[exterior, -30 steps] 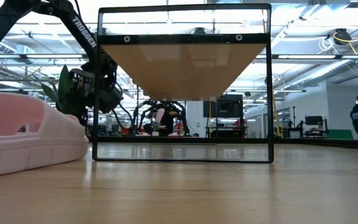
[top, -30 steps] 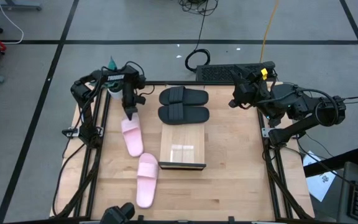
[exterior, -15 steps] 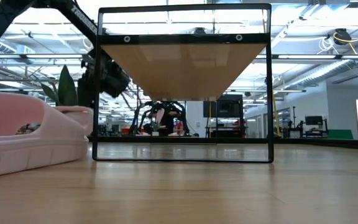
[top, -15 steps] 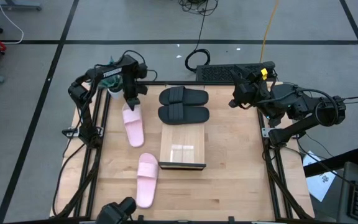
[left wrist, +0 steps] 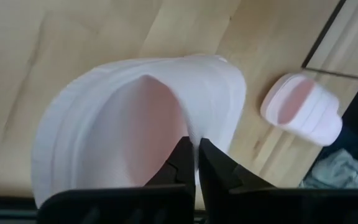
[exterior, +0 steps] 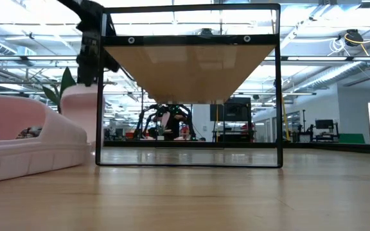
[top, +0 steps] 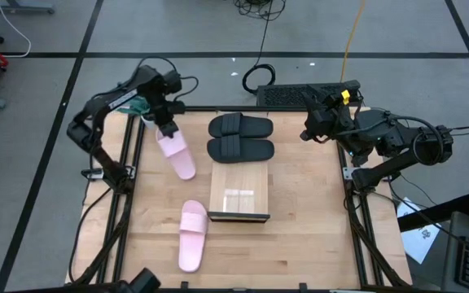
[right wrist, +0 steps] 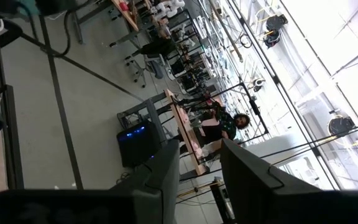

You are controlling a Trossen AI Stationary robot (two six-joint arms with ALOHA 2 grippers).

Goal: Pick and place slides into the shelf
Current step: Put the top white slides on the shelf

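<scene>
My left gripper (top: 168, 128) hangs over the table's far left, shut on a pale pink slide (top: 177, 155) that slants down below it, also seen in the low view as the pink slide (exterior: 81, 115). A second pink slide (top: 191, 236) lies flat near the front edge. Two black slides (top: 241, 126) (top: 241, 150) lie side by side at the far middle. The shelf (top: 238, 194) stands on the table's middle. My right gripper (right wrist: 197, 180) is held high at the far right, open, with nothing between its fingers. My left gripper pinches a thin raised edge (left wrist: 191, 127) at the pink slide's far end between its two fingers (left wrist: 180, 163). The fingers come from above, pointing steeply down. The slide hangs slanted below them, far end up. Whether its near end (top: 187, 172) touches the table I cannot tell.
A green plant (top: 143, 106) stands by the far left corner, close to my left arm. A dark keyboard (top: 295, 96) and cables lie beyond the far edge. Bare wood lies to the right of the shelf (top: 308, 203).
My left gripper has risen, staying shut, and has tipped a little. The pink slide's far end has gone up with it. The slide has come off its flat lie, slants under the fingers, and has shifted slightly toward the far edge.
</scene>
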